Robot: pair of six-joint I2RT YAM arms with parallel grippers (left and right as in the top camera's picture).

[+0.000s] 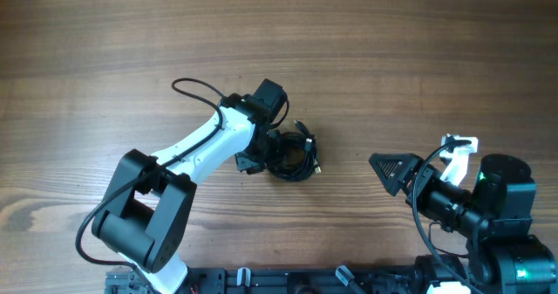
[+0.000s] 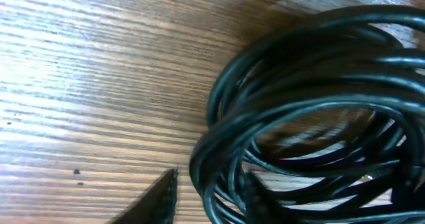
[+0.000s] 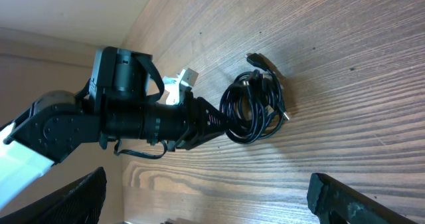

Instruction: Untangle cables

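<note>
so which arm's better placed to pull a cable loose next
Left: the left gripper is right at the tangled black cables, fingers either side of some strands. The right gripper sits open, well apart.

A bundle of thin, glossy black cables (image 2: 312,84) fills the right half of the view, wound into overlapping loops on a brown wood-grain surface (image 2: 86,84). Left of the bundle, two small dark specks mark the wood. The left tool (image 2: 209,201) shows only at the bottom edge. One dark ridged fingertip (image 2: 167,196) sits just left of the bundle, a sliver of wood between them. The other appears inside the loops, partly hidden. The bundle's left-hand strands pass between the two tips.
</note>
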